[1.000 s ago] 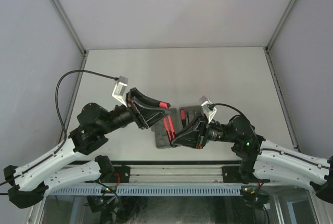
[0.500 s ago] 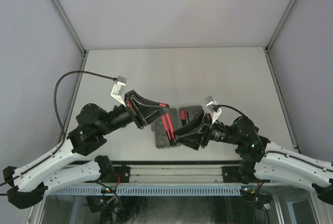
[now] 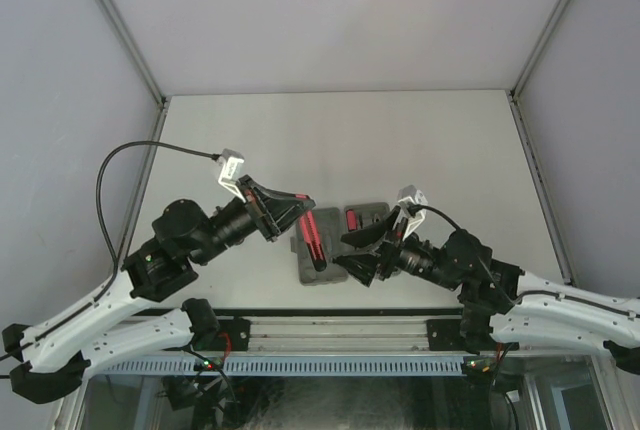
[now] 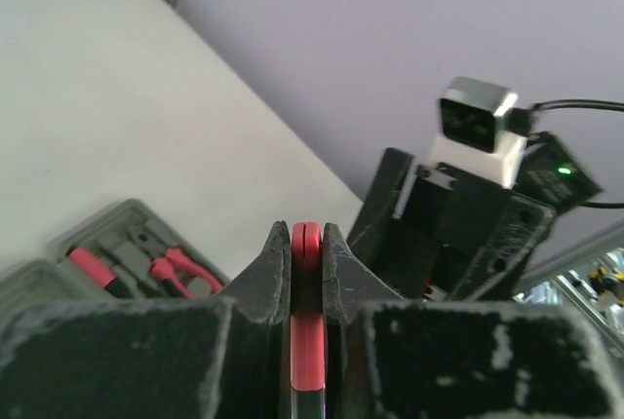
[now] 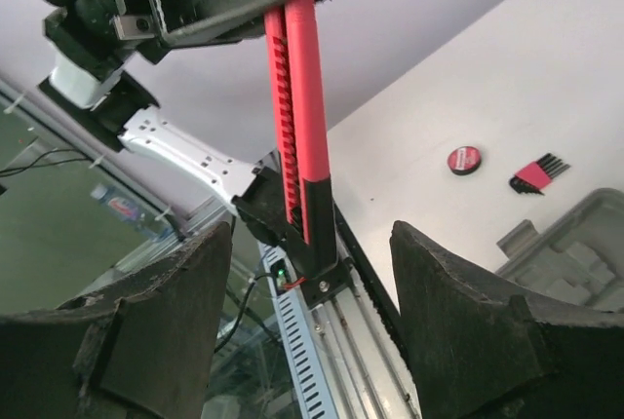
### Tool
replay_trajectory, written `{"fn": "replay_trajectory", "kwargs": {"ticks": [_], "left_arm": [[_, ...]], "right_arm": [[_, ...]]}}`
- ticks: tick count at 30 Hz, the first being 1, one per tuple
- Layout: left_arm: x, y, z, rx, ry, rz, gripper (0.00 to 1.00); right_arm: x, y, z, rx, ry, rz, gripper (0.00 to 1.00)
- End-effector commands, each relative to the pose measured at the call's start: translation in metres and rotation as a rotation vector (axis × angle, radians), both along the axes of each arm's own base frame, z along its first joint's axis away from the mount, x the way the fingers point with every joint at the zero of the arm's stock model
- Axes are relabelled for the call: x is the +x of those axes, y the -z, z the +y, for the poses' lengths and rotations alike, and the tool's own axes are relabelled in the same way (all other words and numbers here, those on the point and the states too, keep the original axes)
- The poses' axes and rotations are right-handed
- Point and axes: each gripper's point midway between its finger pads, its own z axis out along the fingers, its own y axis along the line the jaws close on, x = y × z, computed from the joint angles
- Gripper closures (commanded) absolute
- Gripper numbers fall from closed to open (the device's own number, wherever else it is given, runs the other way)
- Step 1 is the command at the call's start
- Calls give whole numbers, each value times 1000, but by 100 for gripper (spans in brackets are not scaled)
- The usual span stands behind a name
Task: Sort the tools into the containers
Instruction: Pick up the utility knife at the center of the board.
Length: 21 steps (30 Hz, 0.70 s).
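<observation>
My left gripper (image 3: 304,204) is shut on one of the tools, a long red one with a black end (image 3: 313,235), which hangs over the grey case (image 3: 312,273), the container. In the left wrist view its red edge (image 4: 306,244) sits pinched between the fingers. Seen by the right wrist, this tool (image 5: 300,107) stands apart from my open right gripper (image 5: 310,234), level with its fingertips. Red-handled pliers (image 4: 177,270) and a short red driver (image 4: 91,263) lie in the case (image 4: 127,219). A round red disc (image 5: 464,159) and a comb-like piece (image 5: 538,173) lie on the table.
The white table (image 3: 400,140) stretches far beyond the case, with grey walls around it. The metal rail (image 3: 330,335) carrying the arm bases runs along the near edge. My right gripper (image 3: 354,250) hovers over the case's near half.
The left gripper has shut on the red tool. The right gripper has opened, let go of it and drawn back to the right.
</observation>
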Motion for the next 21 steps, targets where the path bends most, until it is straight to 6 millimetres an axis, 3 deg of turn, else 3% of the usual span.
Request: {"fn": "replay_trajectory", "kwargs": {"ticks": [1,9,21], "left_arm": [[15,-23,17,-3,-121,-7,100],[29,-9,25,42,-216,77,100],[27,-1,20,31,-204,140,100]], "right_arm": [[20,-24,-5,-18,159,-64,34],[23,-16,21,-157,213,-74,34],[21,5,55,-276,169,-64,41]]}}
